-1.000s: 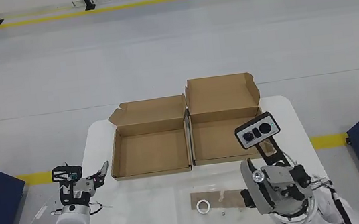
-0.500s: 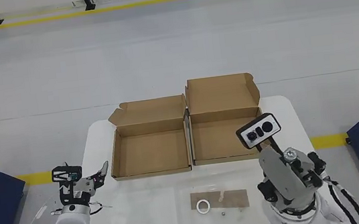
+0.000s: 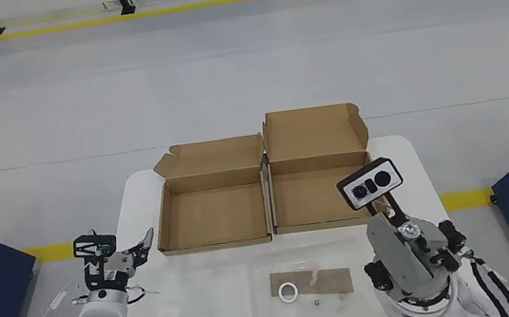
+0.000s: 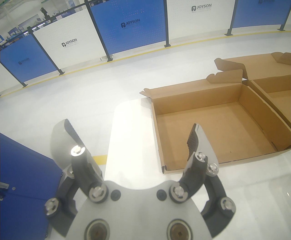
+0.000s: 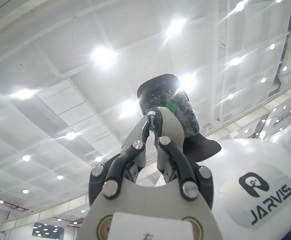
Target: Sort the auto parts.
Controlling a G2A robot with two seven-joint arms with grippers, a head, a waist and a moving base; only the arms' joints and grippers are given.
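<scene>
Jaws, right arm: you have them pinched on a small shiny metal auto part. They grip it between the tips. The wrist points up towards the ceiling lights, with the part carried high off the bench [image 3: 204, 289].

Jaws, left arm: spread wide with nothing between them, hanging over the bench's left edge. Just ahead of them is the near left corner of the left open brown cardboard box [image 4: 211, 134].

Position of part, top view: the metal part [image 3: 370, 185] sits just nearer than, and to the right of, the near right corner of the right open brown cardboard box [image 3: 317, 199]. Its round end is towards the camera. The box floor lies beyond and to the left of it. The left box [image 3: 217, 245] touches the right one and is the farther of the two from this part.

Judgement: the part belongs to your right arm. The drop likely needs the wrist turned over and a short carry inward over the right box.

Also on the bench: a small white ring [image 3: 288, 293] lies at one end of a flat brown cardboard strip [image 3: 322, 282], near the front edge between the arms.
</scene>
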